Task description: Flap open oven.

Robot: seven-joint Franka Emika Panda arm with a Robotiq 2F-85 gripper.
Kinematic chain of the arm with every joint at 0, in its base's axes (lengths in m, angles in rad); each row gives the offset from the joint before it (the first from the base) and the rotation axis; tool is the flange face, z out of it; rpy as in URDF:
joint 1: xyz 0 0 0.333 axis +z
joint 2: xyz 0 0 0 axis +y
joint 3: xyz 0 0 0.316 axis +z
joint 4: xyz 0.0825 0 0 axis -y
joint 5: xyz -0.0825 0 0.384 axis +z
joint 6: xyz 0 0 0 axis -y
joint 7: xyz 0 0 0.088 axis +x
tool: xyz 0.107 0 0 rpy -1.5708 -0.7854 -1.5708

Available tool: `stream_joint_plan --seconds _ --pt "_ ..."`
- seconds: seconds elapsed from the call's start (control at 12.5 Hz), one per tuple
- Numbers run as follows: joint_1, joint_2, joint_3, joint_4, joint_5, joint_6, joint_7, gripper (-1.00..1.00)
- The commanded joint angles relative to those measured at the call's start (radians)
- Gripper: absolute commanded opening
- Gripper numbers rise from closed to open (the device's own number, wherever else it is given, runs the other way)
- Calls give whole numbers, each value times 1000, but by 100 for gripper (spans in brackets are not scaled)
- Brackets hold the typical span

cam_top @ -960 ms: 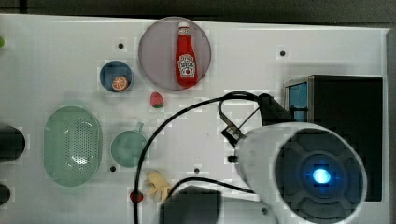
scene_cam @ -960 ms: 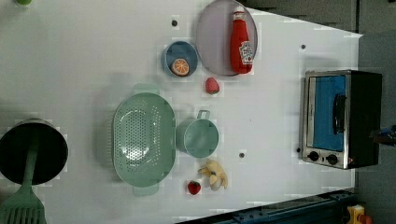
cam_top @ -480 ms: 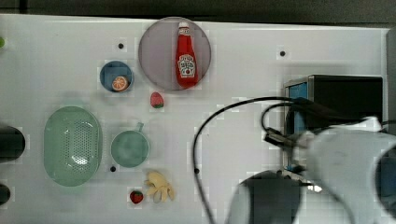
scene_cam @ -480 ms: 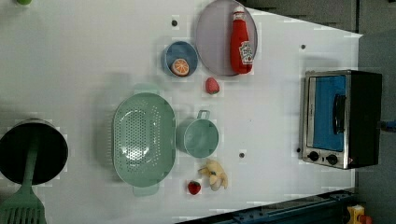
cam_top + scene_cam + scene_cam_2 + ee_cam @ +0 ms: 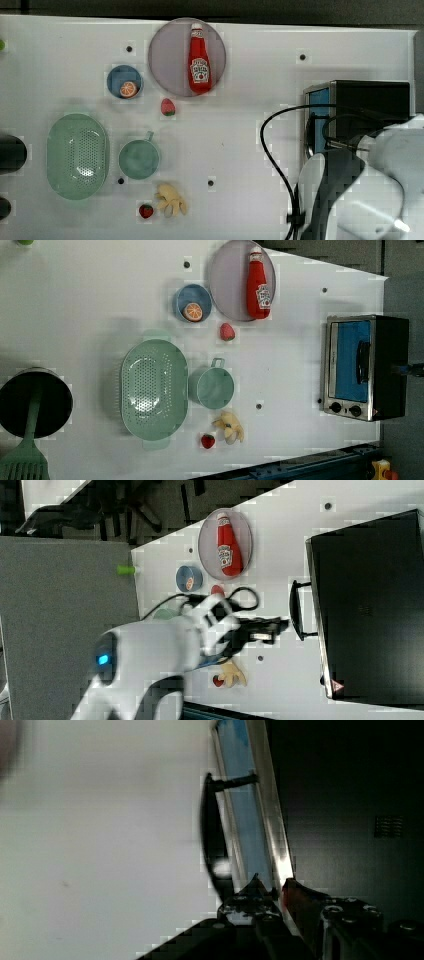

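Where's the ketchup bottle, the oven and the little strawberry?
ketchup bottle (image 5: 200, 62): top view, on its label.
oven (image 5: 352, 362): left view, on the blue glass door.
strawberry (image 5: 207, 441): left view, on its red body.

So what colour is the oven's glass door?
Blue-tinted, set in a silver frame; the oven door shows best in the left view.
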Motion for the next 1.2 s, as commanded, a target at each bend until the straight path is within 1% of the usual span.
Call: stream_joint_plan --seconds 0.08,0.32,0.56,0.8,1.04,1.2 --pt "5 37 13 -23 8 70 -90 -65" --pt "4 96 12 -67 8 174 -91 -65" --pt "3 124 12 -105 8 277 -91 -65" --pt "5 149 16 -126 9 283 -90 -65" --pt "23 157 23 -128 1 292 -82 -65" --pt "43 157 35 -139 -37 292 -51 -65"
